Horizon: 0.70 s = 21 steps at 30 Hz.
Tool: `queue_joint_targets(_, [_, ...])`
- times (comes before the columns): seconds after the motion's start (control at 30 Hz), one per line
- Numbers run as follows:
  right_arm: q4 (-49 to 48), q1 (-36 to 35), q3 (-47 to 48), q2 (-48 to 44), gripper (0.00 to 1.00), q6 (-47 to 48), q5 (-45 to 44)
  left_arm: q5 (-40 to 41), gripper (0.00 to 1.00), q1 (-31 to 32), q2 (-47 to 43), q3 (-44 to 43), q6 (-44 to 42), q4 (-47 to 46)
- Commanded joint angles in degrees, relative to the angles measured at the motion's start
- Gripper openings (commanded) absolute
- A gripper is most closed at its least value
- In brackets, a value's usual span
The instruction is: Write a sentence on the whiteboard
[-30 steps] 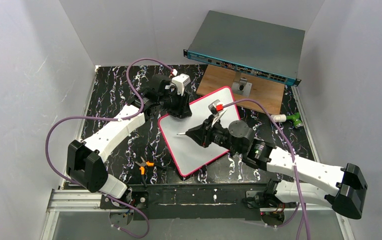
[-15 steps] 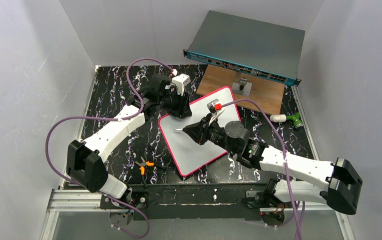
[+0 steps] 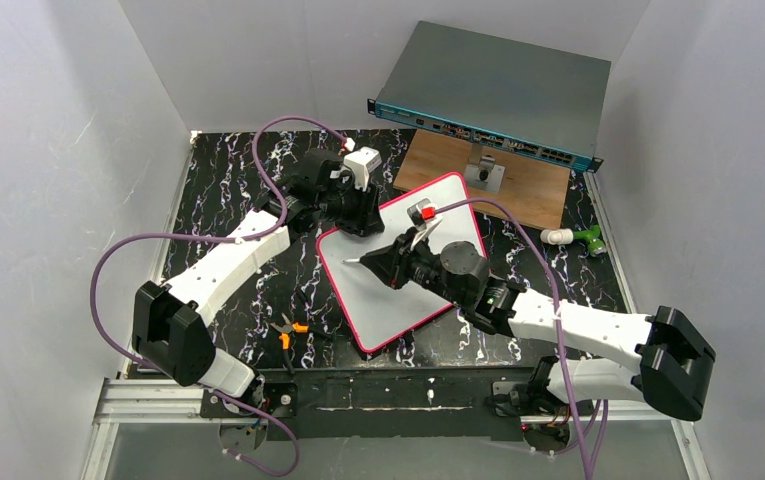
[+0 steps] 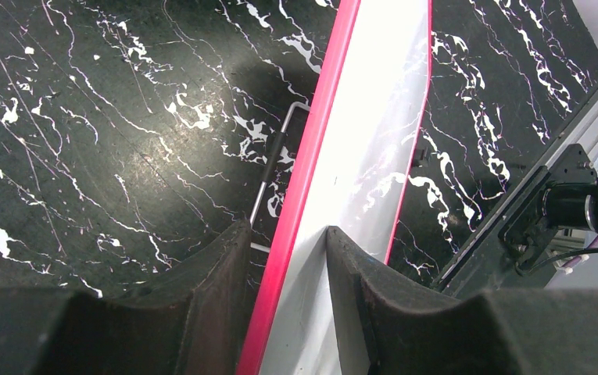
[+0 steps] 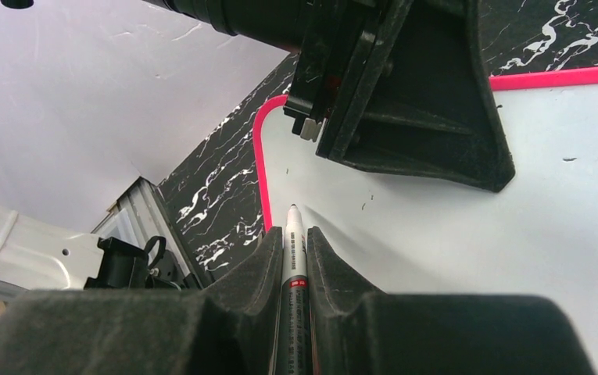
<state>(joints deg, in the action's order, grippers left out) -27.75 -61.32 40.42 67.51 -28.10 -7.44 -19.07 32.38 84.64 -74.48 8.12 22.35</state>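
Note:
The whiteboard, white with a pink-red frame, lies slanted on the black marbled table. My left gripper is shut on its far left edge. In the left wrist view the gripper has one finger under the pink frame and one on the white face. My right gripper is shut on a grey-white marker. In the right wrist view the marker points at the board close to its left frame. Whether the tip touches, I cannot tell. No sentence shows, only tiny black specks.
A grey-teal network switch stands at the back, with a wooden plate and a metal bracket before it. Orange-handled pliers lie near the front left. A green-white tool lies at the right. A wire stand shows under the board.
My right arm has moved left across the board, carrying the marker tip closer to the left frame. The left arm and the board have stayed put.

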Motion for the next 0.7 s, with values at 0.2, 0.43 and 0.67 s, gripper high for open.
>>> queue_joint_targets(0.2, [-4.7, -0.5, 1.8, 1.1, 0.01, -0.1, -3.6, -0.1, 0.0, -0.1, -4.6, -0.4, -0.7, -1.6])
queue_joint_targets(0.43, [-4.5, -0.5, 2.7, 2.8, 0.01, -0.1, -3.6, 0.0, 0.0, -0.1, -4.9, -0.1, -0.6, -1.6])
queue_joint_targets(0.67, [-3.3, -0.5, 4.0, 4.9, 0.01, -0.6, -1.0, 0.2, 0.0, -0.1, -5.0, -0.1, -0.4, -1.7])
